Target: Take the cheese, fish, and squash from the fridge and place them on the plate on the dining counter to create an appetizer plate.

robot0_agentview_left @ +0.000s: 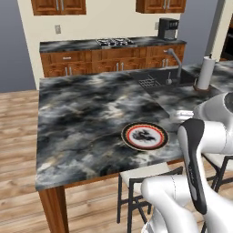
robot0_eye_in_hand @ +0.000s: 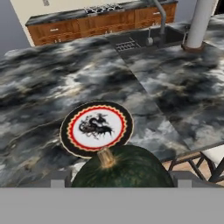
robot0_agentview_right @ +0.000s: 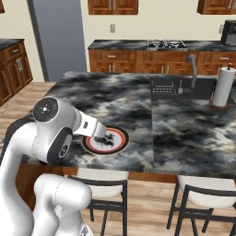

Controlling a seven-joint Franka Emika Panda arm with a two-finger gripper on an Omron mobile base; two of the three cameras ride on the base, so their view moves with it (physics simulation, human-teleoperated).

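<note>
The round plate point(robot0_agentview_left: 144, 136) point(robot0_agentview_right: 105, 140) point(robot0_eye_in_hand: 96, 127), white centre, red ring, dark rim, lies near the front edge of the marbled dining counter point(robot0_agentview_left: 82, 123) point(robot0_agentview_right: 184, 129) point(robot0_eye_in_hand: 39, 87). A dark curly shape sits in its centre; I cannot tell whether it is the fish or a print. In the hand view the dark green squash point(robot0_eye_in_hand: 124, 168) with a tan stem sits between the finger tips, just short of the plate. My gripper point(robot0_eye_in_hand: 120, 183) point(robot0_agentview_right: 99, 133) is shut on the squash, hovering by the plate's near rim. The cheese is out of view. A tall grey panel point(robot0_agentview_right: 55, 37) at the back left may be the fridge.
A sink with a tall faucet point(robot0_agentview_left: 175, 61) point(robot0_agentview_right: 192, 73) is set in the counter's far right, with a paper towel roll point(robot0_agentview_left: 206, 73) point(robot0_agentview_right: 223, 86) beside it. Stools point(robot0_agentview_left: 141, 182) point(robot0_agentview_right: 203, 193) stand under the front edge. The wall counter with a stove point(robot0_agentview_left: 114, 42) runs behind.
</note>
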